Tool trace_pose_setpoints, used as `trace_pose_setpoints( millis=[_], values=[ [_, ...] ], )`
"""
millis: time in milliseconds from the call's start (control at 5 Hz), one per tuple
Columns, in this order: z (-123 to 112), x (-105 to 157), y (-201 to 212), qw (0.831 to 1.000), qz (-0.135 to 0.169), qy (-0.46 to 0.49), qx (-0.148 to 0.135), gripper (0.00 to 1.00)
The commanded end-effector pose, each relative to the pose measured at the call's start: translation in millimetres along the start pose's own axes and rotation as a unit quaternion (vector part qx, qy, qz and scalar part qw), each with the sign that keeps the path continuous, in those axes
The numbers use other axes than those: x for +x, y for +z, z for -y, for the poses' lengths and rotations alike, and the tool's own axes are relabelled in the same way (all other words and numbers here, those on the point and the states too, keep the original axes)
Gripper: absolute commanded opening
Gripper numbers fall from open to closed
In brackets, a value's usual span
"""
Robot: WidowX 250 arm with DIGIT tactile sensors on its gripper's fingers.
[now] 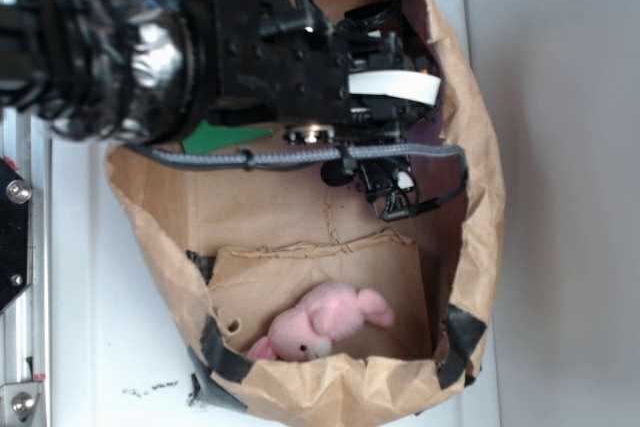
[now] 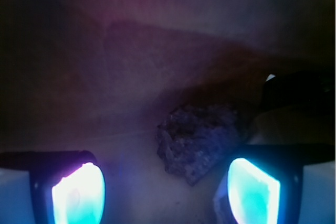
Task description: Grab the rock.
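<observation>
Rock (image 2: pixel 199 142): dark, rough, speckled lump seen in the wrist view, lying on the brown paper floor of the bag, in dim purplish light. It sits ahead of the claw, between the lines of the two fingers and closer to the right-hand one in that view. Its near edge comes just short of the glowing fingertip pads (image 2: pixel 79 195); no contact is visible.

Gripper (image 2: pixel 165 195): fingers spread wide, one at each lower corner of the wrist view, nothing between them.

Arm pose, exterior view: the black arm enters from the upper left edge and reaches across the rim into the crumpled brown paper bag (image 1: pixel 480 247), which lies open on the white table (image 1: pixel 100 327). The wrist body hangs over the far half of the bag, with a braided grey cable (image 1: pixel 300 157) draped beneath it. The gripper (image 1: pixel 390 187) points down into the bag interior, near the right wall. The rock is not discernible in this view.

Other contents: a pink plush toy (image 1: pixel 325 322) lies at the bag's near end, well apart from the claw. A corner of a flat green block (image 1: pixel 225 137) shows under the arm near the bag's left wall.
</observation>
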State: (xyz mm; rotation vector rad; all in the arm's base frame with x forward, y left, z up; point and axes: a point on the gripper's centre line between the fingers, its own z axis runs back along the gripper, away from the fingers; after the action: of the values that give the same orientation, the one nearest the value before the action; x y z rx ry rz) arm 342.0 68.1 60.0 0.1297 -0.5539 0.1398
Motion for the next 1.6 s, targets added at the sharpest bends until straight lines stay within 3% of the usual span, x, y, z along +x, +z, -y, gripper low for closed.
trace_pose_setpoints(
  millis=[0, 800, 1000, 1400],
  values=[
    [-14.2, 27.3, -6.8, 0.998, 0.054, -0.014, 0.020, 1.00],
    [-15.9, 39.3, -30.0, 0.997, 0.069, 0.008, 0.044, 1.00],
    [-16.8, 39.8, -31.5, 0.997, 0.065, 0.020, 0.040, 0.00],
    [-17.0, 35.8, -29.3, 0.997, 0.065, 0.021, 0.043, 0.00]
  ],
)
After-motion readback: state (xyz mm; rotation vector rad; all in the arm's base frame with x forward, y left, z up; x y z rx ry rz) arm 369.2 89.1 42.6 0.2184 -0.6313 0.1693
